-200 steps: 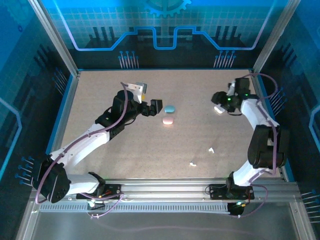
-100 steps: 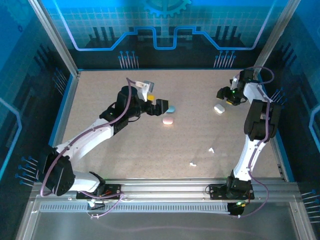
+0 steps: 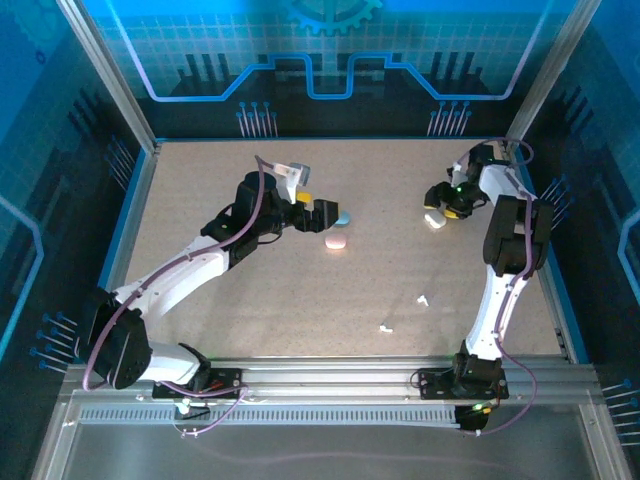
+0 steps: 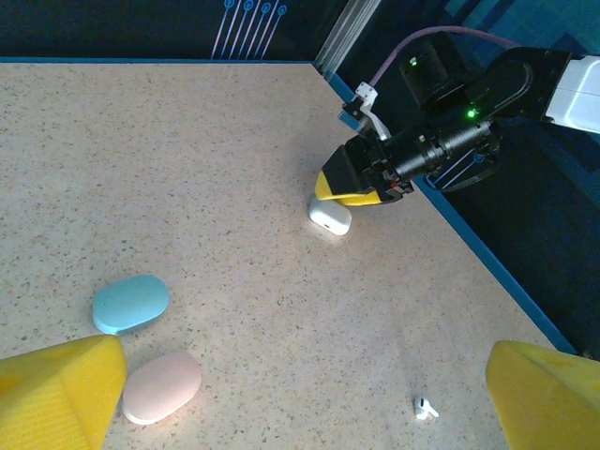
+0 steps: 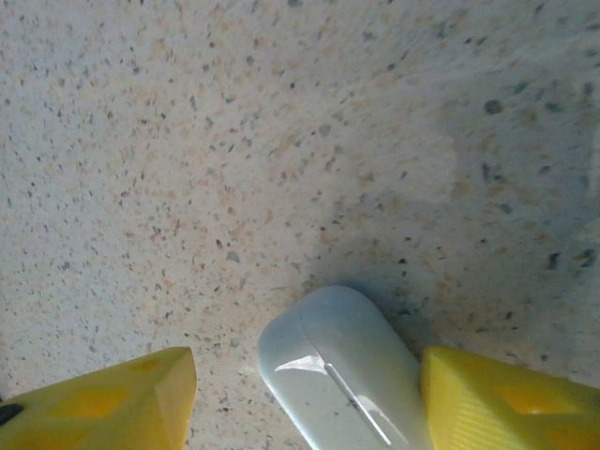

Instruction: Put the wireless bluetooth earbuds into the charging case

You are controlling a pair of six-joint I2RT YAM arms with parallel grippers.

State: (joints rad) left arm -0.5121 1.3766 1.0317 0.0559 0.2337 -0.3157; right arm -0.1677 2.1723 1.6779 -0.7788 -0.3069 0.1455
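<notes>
Two tiny white earbuds lie on the table, one (image 3: 423,299) right of centre and one (image 3: 386,327) nearer the front; the left wrist view catches one earbud (image 4: 425,408). A white charging case (image 3: 435,220) (image 5: 342,375) lies closed at the far right. My right gripper (image 3: 445,200) (image 5: 307,370) is open and straddles it, with the right finger (image 5: 511,403) close against the case. A light blue case (image 3: 342,218) (image 4: 131,303) and a pink case (image 3: 336,241) (image 4: 161,386) sit mid-table. My left gripper (image 3: 320,212) (image 4: 305,375) hovers open just left of them, holding nothing.
A blue rim (image 3: 545,270) and metal posts bound the speckled table (image 3: 250,290). The right arm's links (image 3: 510,240) stand along the right edge. In the left wrist view, the right gripper (image 4: 361,183) hangs over the white case (image 4: 330,217).
The right gripper swung away toward the back corner, then came back down around the white case. The left gripper crept right, closer to the blue and pink cases.
</notes>
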